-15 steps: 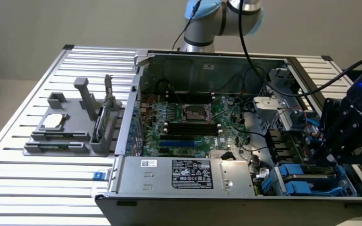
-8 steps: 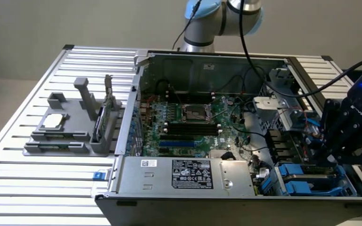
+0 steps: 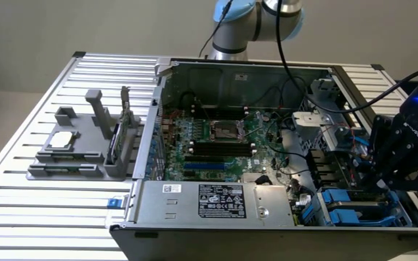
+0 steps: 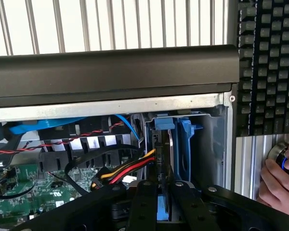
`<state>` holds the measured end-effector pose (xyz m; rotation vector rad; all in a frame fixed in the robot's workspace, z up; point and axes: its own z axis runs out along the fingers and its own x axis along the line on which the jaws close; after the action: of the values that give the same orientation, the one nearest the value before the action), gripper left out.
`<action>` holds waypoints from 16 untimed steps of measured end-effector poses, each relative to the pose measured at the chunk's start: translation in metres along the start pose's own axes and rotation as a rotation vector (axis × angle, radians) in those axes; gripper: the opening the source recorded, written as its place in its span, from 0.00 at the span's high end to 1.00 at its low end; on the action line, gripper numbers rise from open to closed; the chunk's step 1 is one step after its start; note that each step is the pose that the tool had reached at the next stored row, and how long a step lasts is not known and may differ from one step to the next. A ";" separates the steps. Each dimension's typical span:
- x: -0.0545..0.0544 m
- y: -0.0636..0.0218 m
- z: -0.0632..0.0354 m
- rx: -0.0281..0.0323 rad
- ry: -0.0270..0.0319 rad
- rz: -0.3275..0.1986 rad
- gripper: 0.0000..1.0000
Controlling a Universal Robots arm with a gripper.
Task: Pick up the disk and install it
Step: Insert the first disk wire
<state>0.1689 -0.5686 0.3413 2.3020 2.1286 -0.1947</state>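
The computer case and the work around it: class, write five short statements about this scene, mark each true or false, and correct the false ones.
1. The computer case lies open, showing its motherboard. True.
2. The gripper hangs over the grey holder on the slatted table. False: it is at the case's end on the exterior view's right, by the drive bay.
3. A person's hand is at a blue-lit button. True.
4. The disk lies flat on the table. False: it stands on edge in the drive bay, in the gripper.
5. The gripper is wide open and holds nothing. False: it is shut on the disk.
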 end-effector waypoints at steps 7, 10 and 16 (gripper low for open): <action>0.001 0.0008 0.0009 0.0019 -0.0015 0.000 0.84; 0.001 0.0012 0.0015 0.0024 -0.0022 0.000 0.84; 0.001 0.0013 0.0019 0.0022 -0.0043 -0.001 0.84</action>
<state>0.1701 -0.5674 0.3392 2.2996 2.1288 -0.2020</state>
